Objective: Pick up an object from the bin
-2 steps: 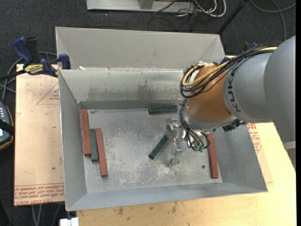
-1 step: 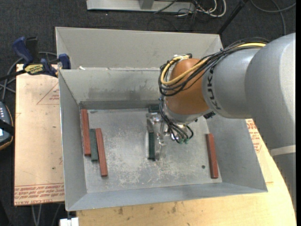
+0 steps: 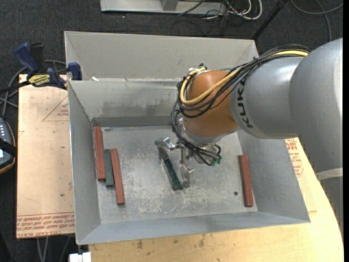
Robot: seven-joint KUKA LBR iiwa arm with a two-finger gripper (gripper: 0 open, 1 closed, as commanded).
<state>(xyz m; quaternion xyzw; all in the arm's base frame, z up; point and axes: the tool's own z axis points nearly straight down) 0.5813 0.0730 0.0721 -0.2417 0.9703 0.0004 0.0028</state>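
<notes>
Gripper (image 3: pixel 179 165) sits low over the dark green bar (image 3: pixel 173 174) at the frame's centre, seemingly a good place for grasping; its opening we cannot tell.

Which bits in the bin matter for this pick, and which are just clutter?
In play: gripper; dark green stick mid-bin, directly under it.
Lying about: long red stick, short green stick and second red stick by the left wall; lone red stick by the right wall.
</notes>
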